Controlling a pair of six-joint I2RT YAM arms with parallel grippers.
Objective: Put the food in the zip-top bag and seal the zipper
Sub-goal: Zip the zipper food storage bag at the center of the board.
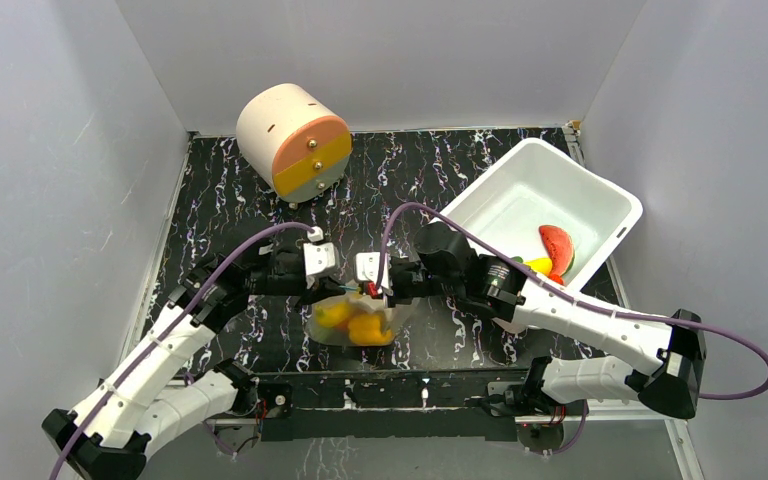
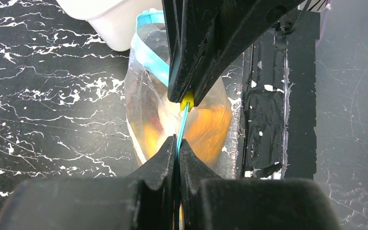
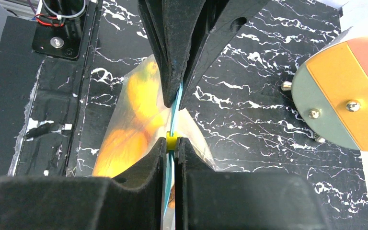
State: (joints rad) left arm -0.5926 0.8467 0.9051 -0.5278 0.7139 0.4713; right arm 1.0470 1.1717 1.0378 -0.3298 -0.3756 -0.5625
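Broadly, a black marbled table (image 1: 220,220) fills the floor of a grey-walled booth. At its far right a white plastic tub (image 1: 490,200) sits at an angle, with a red watermelon slice (image 1: 557,247) and a small yellow piece (image 1: 540,265) lying in its near corner. At the far left a cream drum-shaped toy (image 1: 290,140) lies on its side, its pink, yellow and grey face turned toward the near right.

Both arms reach in from the near edge and meet at the middle of the table, nose to nose. The zip-top bag (image 1: 355,325) hangs under them, near the near edge; whether its bottom rests on the table I cannot tell. Through its clear wall shows the food (image 1: 360,327), orange-yellow pieces bunched together, with a hint of red among them.

The left gripper (image 2: 177,143) is clamped tight on the zipper (image 2: 182,127), the teal-blue strip running taut from its fingertips to the other arm. The right gripper (image 3: 172,143) is likewise pinched closed on the strip, at a small yellow slider (image 3: 172,140) that sits between its fingertips.
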